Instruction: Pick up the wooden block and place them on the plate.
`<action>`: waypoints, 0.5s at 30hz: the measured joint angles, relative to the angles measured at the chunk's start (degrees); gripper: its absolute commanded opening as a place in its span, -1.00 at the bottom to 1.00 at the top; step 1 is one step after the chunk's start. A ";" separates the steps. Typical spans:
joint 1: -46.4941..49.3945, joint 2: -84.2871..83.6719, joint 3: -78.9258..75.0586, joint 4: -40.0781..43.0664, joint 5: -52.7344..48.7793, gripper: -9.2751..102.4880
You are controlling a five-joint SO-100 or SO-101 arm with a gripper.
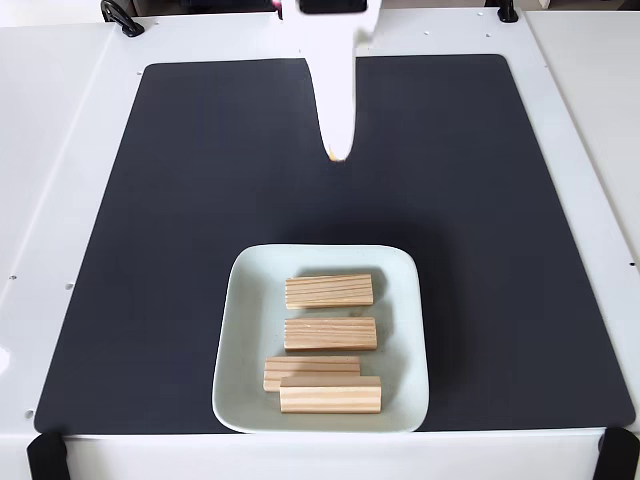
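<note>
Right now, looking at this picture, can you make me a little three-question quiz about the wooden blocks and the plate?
1. How many pale wooden blocks lie on the square mint-white plate?
2. True or false: a block sits on the black mat outside the plate.
3. Which two blocks touch: A) the two farthest from the camera, B) the two nearest?

Key: 1) four; 2) false; 3) B. The white gripper hangs above the mat, beyond the plate.
</note>
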 measured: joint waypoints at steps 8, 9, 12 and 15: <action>-3.87 25.22 19.95 -7.21 0.00 -0.85; -4.31 28.48 22.94 -9.14 0.00 -0.85; -5.63 39.11 32.87 -15.82 0.00 -0.85; -5.19 50.36 43.42 -21.80 0.00 -0.85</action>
